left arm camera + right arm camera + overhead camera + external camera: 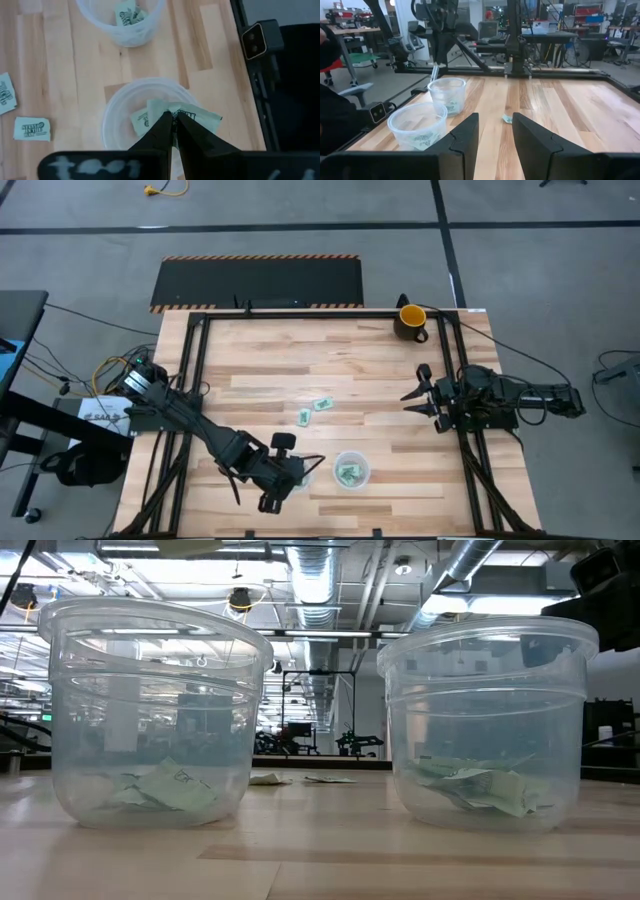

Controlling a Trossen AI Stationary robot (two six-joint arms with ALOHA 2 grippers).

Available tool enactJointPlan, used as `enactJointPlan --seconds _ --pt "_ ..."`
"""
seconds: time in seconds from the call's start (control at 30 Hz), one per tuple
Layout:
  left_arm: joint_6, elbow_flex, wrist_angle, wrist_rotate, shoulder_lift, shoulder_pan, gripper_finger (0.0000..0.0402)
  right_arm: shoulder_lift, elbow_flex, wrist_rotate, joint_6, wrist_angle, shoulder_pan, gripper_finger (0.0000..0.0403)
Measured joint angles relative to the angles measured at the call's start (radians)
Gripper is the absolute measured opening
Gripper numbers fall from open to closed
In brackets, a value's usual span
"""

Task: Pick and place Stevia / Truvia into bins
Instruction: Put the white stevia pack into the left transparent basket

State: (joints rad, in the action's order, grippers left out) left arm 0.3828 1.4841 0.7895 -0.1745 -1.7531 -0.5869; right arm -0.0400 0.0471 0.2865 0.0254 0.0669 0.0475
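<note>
While claws apart, two cups (pixel 351 470), two loose packets (pixel 313 410).

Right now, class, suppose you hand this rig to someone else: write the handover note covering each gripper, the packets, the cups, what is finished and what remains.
Left gripper: shut, above the left cup; whether it grips a packet cannot be told.
Right gripper: open, empty, waiting at the table's right edge.
Both the left cup and the right cup hold packets already.
Left to do: two loose packets lie mid-table, waiting to go in the cups.
The yellow-and-black mug at the far edge is not a bin.
</note>
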Motion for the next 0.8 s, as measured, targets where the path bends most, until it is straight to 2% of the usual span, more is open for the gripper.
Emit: enactJointPlan --seconds 0.37,0.8 --pt "0.013 0.000 0.009 -0.084 0.000 0.001 0.0010 0.001 0.000 0.000 0.000 0.000 0.000 0.0113" --pt "0.037 0.000 0.025 -0.094 0.000 0.008 0.0017 0.001 0.000 0.000 0.000 0.000 0.000 0.0113"
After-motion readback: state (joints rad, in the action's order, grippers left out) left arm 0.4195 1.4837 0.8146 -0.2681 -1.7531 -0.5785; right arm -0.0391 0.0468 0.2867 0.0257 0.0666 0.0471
